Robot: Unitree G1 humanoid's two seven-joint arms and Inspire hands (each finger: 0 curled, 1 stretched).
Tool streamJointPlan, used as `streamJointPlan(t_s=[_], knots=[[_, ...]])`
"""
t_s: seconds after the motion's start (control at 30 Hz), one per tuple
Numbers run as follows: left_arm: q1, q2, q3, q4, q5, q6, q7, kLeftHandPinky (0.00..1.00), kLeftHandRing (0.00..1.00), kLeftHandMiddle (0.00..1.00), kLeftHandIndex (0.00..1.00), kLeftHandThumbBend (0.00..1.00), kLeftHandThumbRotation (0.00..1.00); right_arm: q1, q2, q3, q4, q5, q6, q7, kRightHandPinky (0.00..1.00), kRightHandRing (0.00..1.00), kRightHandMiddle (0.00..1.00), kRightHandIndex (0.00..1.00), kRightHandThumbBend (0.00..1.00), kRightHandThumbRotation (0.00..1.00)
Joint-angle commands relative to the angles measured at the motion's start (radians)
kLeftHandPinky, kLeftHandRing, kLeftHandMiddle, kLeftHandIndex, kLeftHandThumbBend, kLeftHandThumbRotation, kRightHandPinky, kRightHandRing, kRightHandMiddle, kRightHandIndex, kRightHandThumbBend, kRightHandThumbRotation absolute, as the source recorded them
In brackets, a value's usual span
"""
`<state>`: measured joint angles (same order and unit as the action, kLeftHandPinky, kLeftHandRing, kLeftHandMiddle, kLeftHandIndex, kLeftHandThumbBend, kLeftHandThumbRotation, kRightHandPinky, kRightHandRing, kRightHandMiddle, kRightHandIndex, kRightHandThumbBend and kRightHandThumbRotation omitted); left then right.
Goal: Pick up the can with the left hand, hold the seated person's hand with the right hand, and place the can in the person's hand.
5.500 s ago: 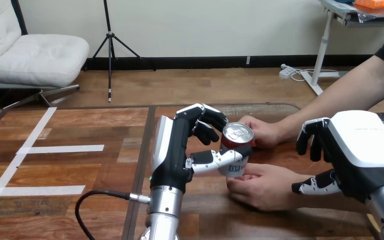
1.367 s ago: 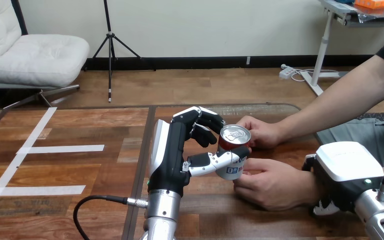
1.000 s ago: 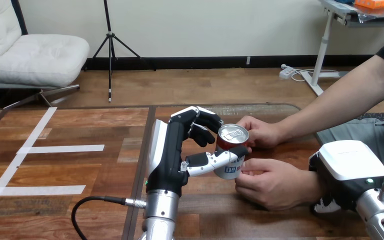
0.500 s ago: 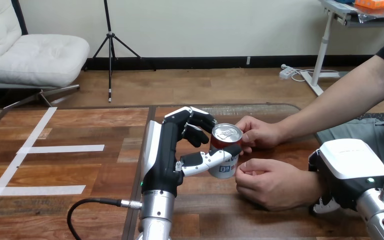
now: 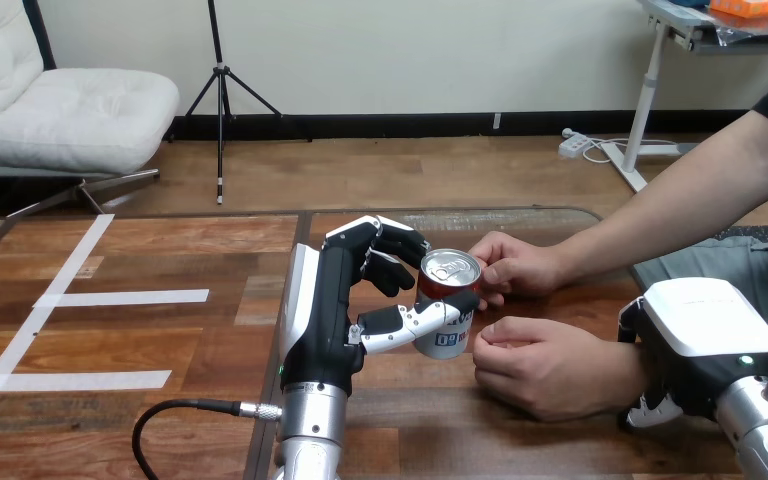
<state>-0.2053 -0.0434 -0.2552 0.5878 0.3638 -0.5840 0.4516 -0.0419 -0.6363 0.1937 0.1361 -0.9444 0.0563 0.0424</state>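
Gripping can (image 5: 447, 300) with left hand (image 5: 332, 300), fingers curled round it, so pickup done. Right hand (image 5: 700, 340) beside person's wrist (image 5: 622, 372), can't tell if holding. Can not in person's near hand (image 5: 540, 365) yet.

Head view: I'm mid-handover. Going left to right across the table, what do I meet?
left hand → can → person's near hand → right hand
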Motion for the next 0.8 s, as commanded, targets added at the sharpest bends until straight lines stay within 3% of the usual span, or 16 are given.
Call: streamJointPlan(t_s=[0.0,0.3,0.77], knots=[[-0.036,-0.04,0.012,-0.06,-0.003,-0.016,0.013,0.38,0.41,0.44,0.46,0.53,0.0,-0.048,-0.014,-0.012,0.021,0.033,-0.004,0.003,0.23,0.32,0.4,0.46,0.85,0.0],[-0.037,-0.04,0.015,-0.058,-0.011,-0.023,0.011,0.38,0.41,0.43,0.46,0.53,0.0,-0.045,-0.016,-0.019,0.016,0.055,-0.013,-0.004,0.26,0.35,0.43,0.47,0.83,0.0],[-0.04,-0.038,0.016,-0.051,-0.009,-0.025,0.013,0.38,0.41,0.43,0.45,0.53,0.0,-0.044,-0.018,-0.026,0.004,0.074,-0.014,-0.005,0.21,0.29,0.39,0.44,0.81,0.0]])
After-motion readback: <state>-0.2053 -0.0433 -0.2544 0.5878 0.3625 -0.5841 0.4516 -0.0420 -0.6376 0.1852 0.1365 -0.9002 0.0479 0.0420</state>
